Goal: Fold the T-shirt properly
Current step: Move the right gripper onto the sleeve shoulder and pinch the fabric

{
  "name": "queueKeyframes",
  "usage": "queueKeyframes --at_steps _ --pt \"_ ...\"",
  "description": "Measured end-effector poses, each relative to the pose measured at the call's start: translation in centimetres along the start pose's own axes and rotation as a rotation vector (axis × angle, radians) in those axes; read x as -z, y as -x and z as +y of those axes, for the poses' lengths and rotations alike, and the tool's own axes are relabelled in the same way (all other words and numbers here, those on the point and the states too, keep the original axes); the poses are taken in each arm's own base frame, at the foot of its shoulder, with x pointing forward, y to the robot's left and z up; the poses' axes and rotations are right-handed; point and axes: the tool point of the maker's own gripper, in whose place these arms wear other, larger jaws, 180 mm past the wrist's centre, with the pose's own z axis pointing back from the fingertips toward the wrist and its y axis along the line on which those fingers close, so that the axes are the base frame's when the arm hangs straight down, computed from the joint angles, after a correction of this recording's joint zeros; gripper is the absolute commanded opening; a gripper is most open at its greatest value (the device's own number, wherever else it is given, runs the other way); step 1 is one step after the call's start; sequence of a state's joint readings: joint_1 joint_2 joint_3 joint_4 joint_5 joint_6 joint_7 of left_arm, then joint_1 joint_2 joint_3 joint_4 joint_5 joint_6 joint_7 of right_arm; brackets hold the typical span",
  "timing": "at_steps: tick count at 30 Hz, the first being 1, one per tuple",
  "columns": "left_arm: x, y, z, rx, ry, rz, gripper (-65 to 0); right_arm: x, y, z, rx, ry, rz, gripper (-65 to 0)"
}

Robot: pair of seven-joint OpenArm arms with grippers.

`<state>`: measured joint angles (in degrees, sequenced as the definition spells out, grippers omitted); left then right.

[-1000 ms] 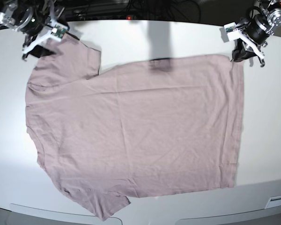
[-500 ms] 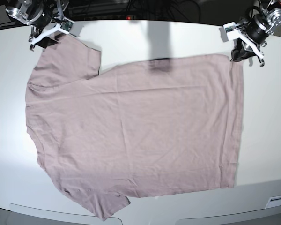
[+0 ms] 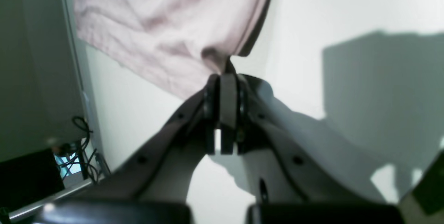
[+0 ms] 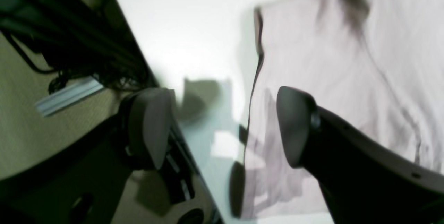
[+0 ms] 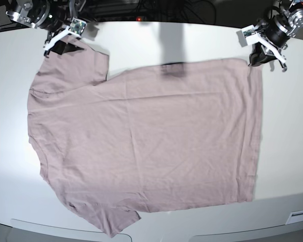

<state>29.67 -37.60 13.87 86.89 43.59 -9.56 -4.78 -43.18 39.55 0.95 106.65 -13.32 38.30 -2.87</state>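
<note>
The dusty pink T-shirt [image 5: 141, 141] lies spread flat on the white table [image 5: 293, 151], neck to the left and hem to the right. At the far right corner of the hem, my left gripper [image 5: 258, 58] is shut on the fabric. The left wrist view shows its jaws [image 3: 224, 78] pressed together with a pinch of the T-shirt [image 3: 166, 26] rising from them. My right gripper [image 5: 59, 46] stands open at the far left, over the upper sleeve's edge. In the right wrist view one finger [image 4: 295, 127] hangs above the T-shirt [image 4: 329, 61] and the other finger [image 4: 149, 130] is off the cloth.
Dark cables and equipment [image 5: 141, 7] run along the table's far edge. More cables [image 3: 81, 137] hang beyond the table edge in the left wrist view. A light rail [image 5: 300, 217] sits at the near right corner.
My right gripper has moved to the right along the far edge, closer to the upper sleeve, staying open. The left gripper and the T-shirt have not moved.
</note>
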Motion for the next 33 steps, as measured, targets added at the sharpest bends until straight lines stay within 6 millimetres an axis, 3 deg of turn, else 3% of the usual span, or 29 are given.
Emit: queueKeyframes --at_steps 3,6,11,16,20,30,33 --pt "0.0 0.0 0.0 -0.001 0.000 0.000 -65.0 0.3 0.8 -2.5 0.013 0.102 0.071 -18.3" --pt "0.0 0.0 0.0 -0.003 0.000 -0.002 -65.0 0.2 2.7 -3.4 0.018 0.126 0.186 -18.3" --pt "0.0 0.0 0.0 -0.003 0.000 -0.001 -65.0 0.1 3.5 -2.1 0.000 0.049 0.229 -18.3" --pt "0.0 0.0 0.0 -0.003 0.000 -0.001 -65.0 -0.4 5.1 -2.0 0.000 0.050 0.323 -18.3" --pt "0.0 -0.1 0.0 -0.003 0.000 -0.004 -65.0 -1.4 7.3 -2.4 0.001 0.064 0.462 -18.3" --pt "0.0 -0.1 0.0 -0.003 0.000 -0.004 -65.0 -2.5 8.9 -3.1 -0.064 0.066 0.564 -18.7" --pt "0.0 -0.1 0.0 -0.003 0.000 -0.004 -65.0 -2.8 9.2 -3.5 -0.087 0.064 0.569 -23.4"
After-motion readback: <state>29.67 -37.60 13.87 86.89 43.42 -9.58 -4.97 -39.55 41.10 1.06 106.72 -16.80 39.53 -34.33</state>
